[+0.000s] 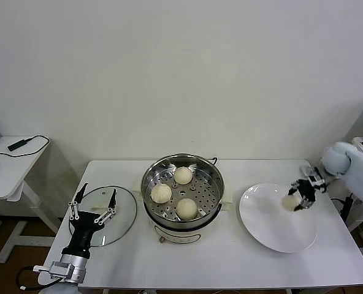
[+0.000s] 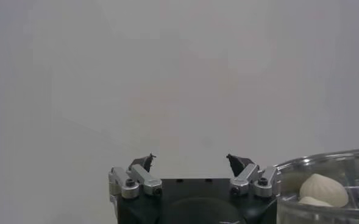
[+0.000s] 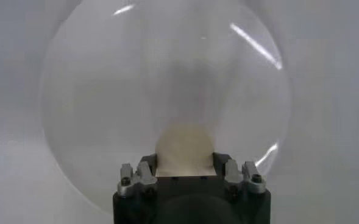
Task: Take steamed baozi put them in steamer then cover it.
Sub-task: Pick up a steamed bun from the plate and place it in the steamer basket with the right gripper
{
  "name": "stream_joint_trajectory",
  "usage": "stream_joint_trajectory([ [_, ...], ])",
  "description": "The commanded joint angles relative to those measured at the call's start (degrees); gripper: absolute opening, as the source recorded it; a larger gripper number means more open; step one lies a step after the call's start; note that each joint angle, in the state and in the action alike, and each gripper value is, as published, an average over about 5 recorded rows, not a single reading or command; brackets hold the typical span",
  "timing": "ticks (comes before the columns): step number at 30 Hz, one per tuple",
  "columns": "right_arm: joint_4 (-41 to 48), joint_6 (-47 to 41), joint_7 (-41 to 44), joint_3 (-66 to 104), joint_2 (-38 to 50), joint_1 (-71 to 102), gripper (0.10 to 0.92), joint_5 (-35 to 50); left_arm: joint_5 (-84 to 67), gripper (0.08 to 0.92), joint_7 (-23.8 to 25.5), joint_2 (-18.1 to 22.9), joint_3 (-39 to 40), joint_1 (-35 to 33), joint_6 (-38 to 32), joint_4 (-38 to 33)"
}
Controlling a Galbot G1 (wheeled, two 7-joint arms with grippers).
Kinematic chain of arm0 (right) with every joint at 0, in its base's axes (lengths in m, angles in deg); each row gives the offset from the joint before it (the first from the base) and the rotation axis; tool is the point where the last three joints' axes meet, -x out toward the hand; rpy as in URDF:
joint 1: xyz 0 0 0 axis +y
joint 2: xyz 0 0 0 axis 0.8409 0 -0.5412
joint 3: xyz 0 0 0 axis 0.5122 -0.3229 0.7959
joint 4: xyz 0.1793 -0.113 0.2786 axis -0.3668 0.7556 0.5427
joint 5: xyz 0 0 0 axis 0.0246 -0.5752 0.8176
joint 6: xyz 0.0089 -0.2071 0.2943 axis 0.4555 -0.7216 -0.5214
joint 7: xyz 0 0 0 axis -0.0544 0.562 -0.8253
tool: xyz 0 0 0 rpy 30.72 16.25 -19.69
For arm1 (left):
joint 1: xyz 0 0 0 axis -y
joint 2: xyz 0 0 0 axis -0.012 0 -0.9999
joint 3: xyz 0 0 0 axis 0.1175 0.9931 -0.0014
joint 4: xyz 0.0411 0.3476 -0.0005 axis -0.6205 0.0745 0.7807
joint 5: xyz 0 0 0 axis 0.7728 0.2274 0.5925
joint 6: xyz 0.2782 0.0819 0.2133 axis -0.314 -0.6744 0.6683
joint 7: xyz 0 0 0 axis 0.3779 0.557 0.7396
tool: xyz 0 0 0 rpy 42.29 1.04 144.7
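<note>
- A white desk (image 1: 230, 269) carries everything, seen from above and in front.
- At its middle stands the steamer (image 1: 182, 187), a shiny steel pot on a white base, lid off. Three buns (image 1: 161, 193) lie apart from one another on its holed tray, with a free spot left.
- To the robot's right of the pot lies a white plate (image 1: 273, 236), bare except at its far right edge.
- To the robot's left of the pot the glass lid (image 1: 123, 214) lies flat on the desk.
- The left pincer (image 1: 93, 202) hovers over that lid, its fingers spread wide and holding nothing; it looks to be waiting.
- The right pincer (image 1: 298, 199) is over the plate's right edge, its fingers drawn in against both sides of the last bun (image 3: 185, 149). Whether the bun has left the plate I cannot tell.
- The step in hand looks like picking up the fourth bun.
- Next, I judge, it calls for a gentle hold on soft dough, a lift clear of the plate, a carry across the pot's rim to the free spot, then the lid on top.
</note>
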Motion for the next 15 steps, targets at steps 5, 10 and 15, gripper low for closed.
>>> stream_joint_trajectory([
  [5, -13.2, -10.4, 3.3, -27.4, -13.6, -37.6, 0.617, 24.2, 0.4, 0.823, 0.2, -0.4, 0.8, -0.3, -0.2, -0.4],
  [10, -16.4, -15.6, -0.2, -29.0, -22.5, -41.1, 0.611, 32.0, 0.5, 0.823, 0.1, -0.4, 1.1, -0.4, -0.2, -0.6],
  [15, -17.5, -17.6, -1.5, -29.5, -28.7, -40.1, 0.611, 34.4, 0.5, 0.823, 0.0, -0.4, 1.1, -0.4, -0.3, -0.7],
])
